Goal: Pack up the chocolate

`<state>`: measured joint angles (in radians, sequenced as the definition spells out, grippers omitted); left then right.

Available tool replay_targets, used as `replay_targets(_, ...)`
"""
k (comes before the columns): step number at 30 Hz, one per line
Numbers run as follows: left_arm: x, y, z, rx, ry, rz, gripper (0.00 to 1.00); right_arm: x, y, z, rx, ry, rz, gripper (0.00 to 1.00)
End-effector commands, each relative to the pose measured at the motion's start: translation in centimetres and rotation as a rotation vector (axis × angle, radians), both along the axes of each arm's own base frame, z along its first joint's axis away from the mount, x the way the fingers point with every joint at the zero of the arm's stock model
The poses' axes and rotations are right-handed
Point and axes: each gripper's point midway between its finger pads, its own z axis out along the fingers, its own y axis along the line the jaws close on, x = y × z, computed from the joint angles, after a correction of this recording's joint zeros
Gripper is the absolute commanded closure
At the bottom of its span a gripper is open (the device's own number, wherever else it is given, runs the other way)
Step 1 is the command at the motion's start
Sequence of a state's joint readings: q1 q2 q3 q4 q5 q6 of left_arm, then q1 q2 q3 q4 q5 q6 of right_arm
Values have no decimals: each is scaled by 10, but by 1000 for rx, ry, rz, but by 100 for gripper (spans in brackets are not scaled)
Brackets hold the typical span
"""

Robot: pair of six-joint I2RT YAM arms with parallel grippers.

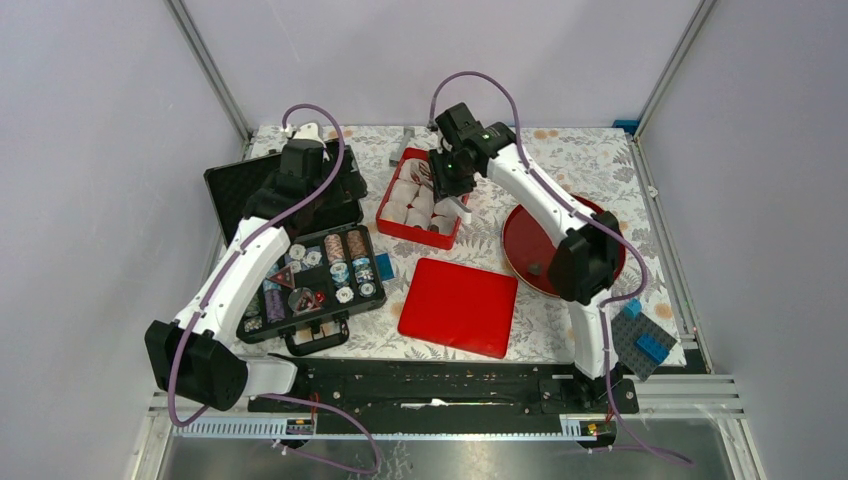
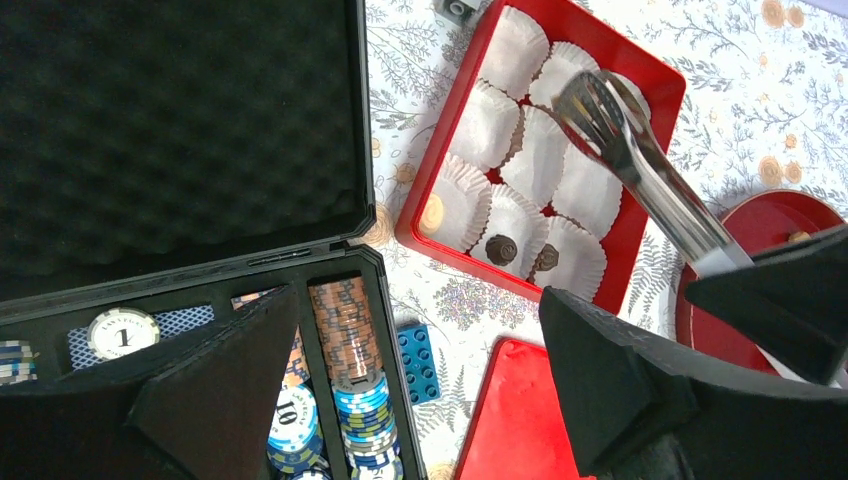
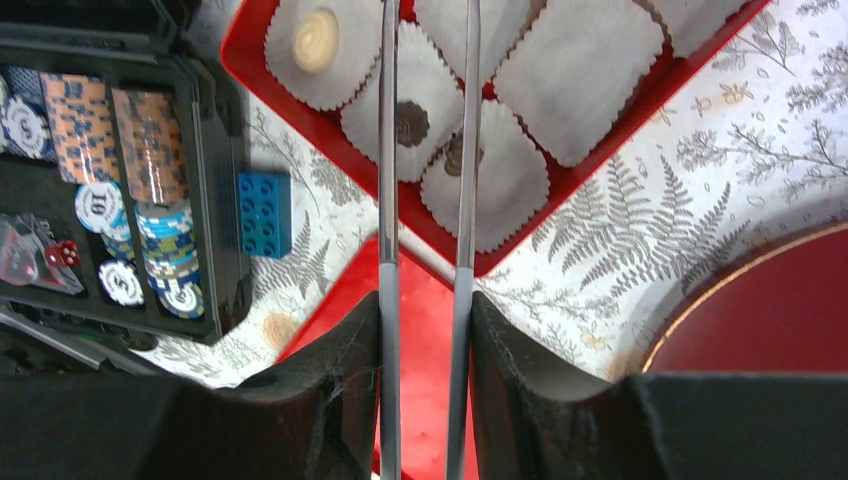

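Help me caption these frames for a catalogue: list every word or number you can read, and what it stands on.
"1": on a white chip lying flat in the black case.
"10": on the top chip of a stack in the same case.
Small lettering around both chips' rims: too small to read.
Nothing else readable.

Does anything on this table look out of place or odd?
Nothing looks spilled or damaged. A blue toy brick lies loose beside the open poker chip case; neither seems related to the red tray of paper cups.
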<state>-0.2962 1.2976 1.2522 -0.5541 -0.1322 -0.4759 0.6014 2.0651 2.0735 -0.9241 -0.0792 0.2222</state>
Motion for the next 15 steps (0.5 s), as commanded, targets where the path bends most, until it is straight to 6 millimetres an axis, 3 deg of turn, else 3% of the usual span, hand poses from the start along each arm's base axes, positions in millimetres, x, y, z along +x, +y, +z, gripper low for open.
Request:
replay_targets(1, -4, -4, 11, -17, -33, -35, 1, 15, 26, 18, 76, -36, 13, 71)
replay_targets(7, -4, -3, -3, 18, 29, -47, 1, 25, 32, -6, 50, -14, 5, 71)
replay_targets(15, 0, -5, -2, 16, 19, -54, 1, 27, 37, -22, 42, 19, 24, 67)
